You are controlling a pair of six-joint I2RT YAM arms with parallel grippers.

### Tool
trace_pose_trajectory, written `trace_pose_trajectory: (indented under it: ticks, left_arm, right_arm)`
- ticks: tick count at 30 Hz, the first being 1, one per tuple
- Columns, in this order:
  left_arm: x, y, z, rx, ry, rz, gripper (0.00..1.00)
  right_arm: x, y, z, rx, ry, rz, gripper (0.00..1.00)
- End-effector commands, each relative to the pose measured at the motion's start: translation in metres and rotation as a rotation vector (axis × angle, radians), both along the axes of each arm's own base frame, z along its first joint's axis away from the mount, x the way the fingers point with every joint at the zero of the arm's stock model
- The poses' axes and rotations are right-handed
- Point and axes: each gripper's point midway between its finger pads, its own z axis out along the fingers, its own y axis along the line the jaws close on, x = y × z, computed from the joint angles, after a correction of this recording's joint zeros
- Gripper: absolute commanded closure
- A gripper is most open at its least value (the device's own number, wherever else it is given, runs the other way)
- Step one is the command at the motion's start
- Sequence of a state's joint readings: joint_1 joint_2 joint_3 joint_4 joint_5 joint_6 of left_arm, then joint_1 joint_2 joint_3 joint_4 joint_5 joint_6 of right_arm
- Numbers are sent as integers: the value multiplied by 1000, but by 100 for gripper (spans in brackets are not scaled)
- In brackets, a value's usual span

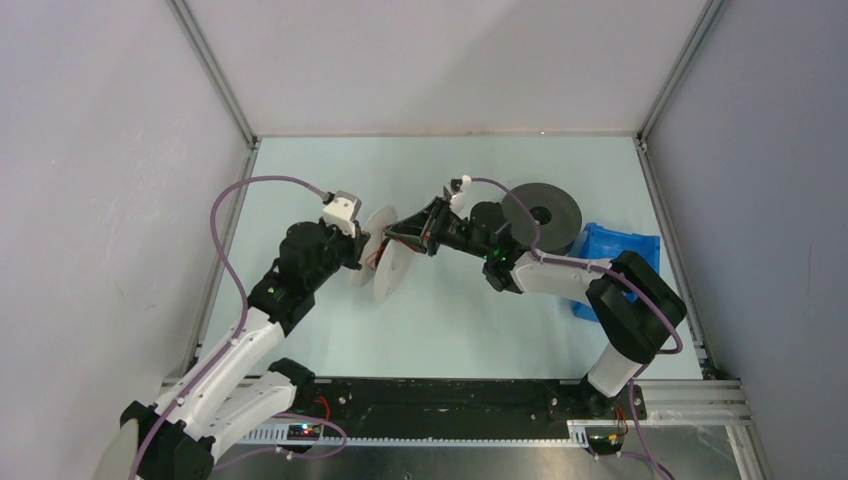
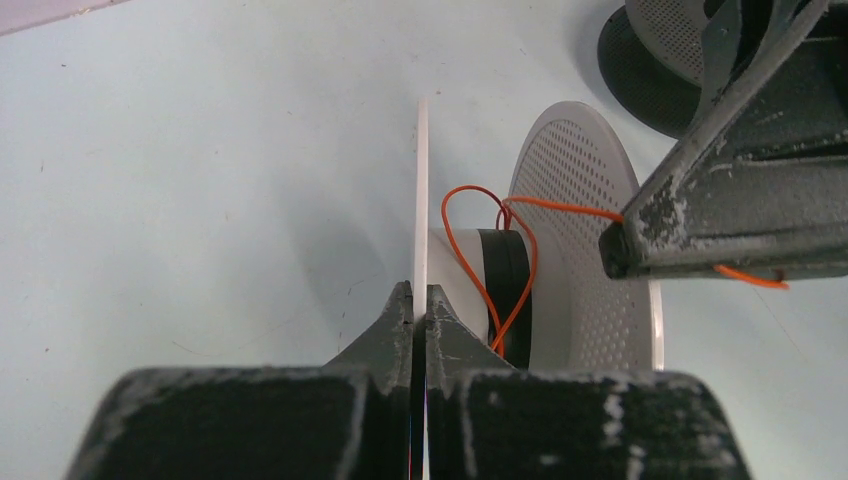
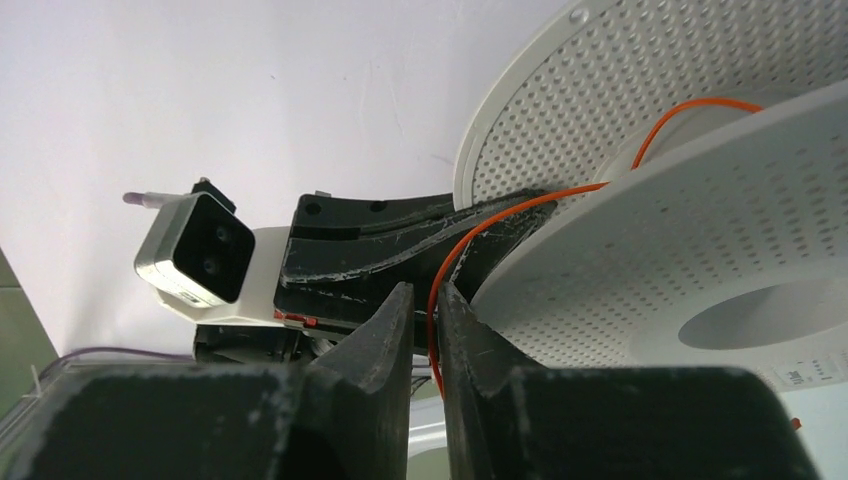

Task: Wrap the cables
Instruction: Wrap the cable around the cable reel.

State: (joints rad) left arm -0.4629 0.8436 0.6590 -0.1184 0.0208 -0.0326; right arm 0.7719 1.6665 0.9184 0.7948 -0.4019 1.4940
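Where the two arms meet: over the middle of the pale table (image 1: 450,330), at a white spool (image 1: 390,255) that stands on edge with its flanges upright.
Left gripper (image 2: 420,300): jaws pressed together on the thin rim of the spool's near flange, with no gap showing between the fingertips.
Right gripper (image 3: 425,300): jaws drawn in to a hairline slit, with the reddish cable (image 3: 500,222) pinched in that slit; it sits just beside the spool's perforated far flange.
Reddish cable, spool side: it runs in a slack curve from the right fingertips to the hub (image 2: 510,280), then hangs in a loose loop between the two flanges, around the dark band on the hub.
Reddish cable, free end: a short tail sticks out past the right fingers in the left wrist view.
Dark grey spool (image 1: 540,215): lies flat at the far right, behind the right arm.
Blue bin (image 1: 620,255): just beside the dark grey spool, partly hidden by the right arm.
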Motion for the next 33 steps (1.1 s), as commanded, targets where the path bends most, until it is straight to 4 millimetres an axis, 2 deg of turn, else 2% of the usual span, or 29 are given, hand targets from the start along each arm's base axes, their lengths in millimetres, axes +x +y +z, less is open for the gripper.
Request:
trace_pose_trajectory:
  ticks: [1,9,16,20,25,33]
  left_arm:
    - [12,-7,63,-120,-154,20,100]
    - [18,-4,59,-128,-128,62,100]
    - [19,3,60,-151,-115,118,100]
    - [20,4,66,-216,-99,151,100]
    - [22,4,75,-305,-76,200,100]
    - [20,12,92,-461,-65,287,100]
  right_arm:
    - [-3,4,22,-10,-72,-27,80]
    - [-5,10,35,6,-83,-46,77]
    - [-14,16,16,-101,-100,-38,75]
    - [-19,19,11,-158,-140,-46,75]
    - [-20,18,22,-221,-216,-86,75]
    - [-26,11,14,-412,-341,-155,71]
